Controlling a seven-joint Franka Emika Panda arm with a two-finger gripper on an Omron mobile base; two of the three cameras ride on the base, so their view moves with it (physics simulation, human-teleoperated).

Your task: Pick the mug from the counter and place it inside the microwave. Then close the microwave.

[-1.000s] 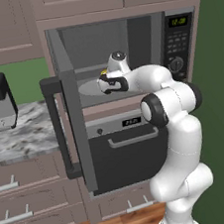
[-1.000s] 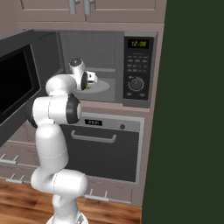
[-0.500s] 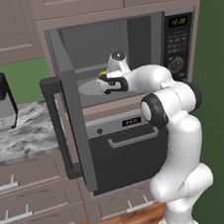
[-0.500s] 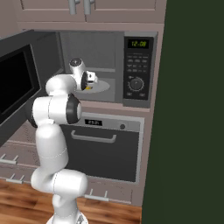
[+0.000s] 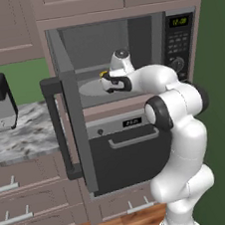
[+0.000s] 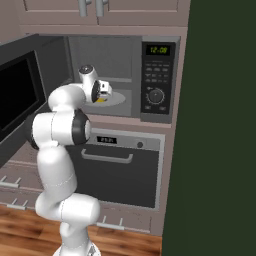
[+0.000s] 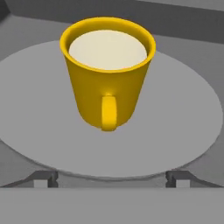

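Green "12:08" on the microwave (image 6: 125,80) panel's display (image 6: 157,50); other labels illegible.

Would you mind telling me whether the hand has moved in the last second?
Yes. The hand has shifted slightly inside the microwave, by the mug on the turntable.

Even, flat rendered light, dim microwave (image 5: 125,42) cavity, soft low-resolution edges, no glare, faint shadows

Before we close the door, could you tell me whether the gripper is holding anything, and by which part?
Nothing is held: the mug stands free on the turntable, beyond the open gripper.
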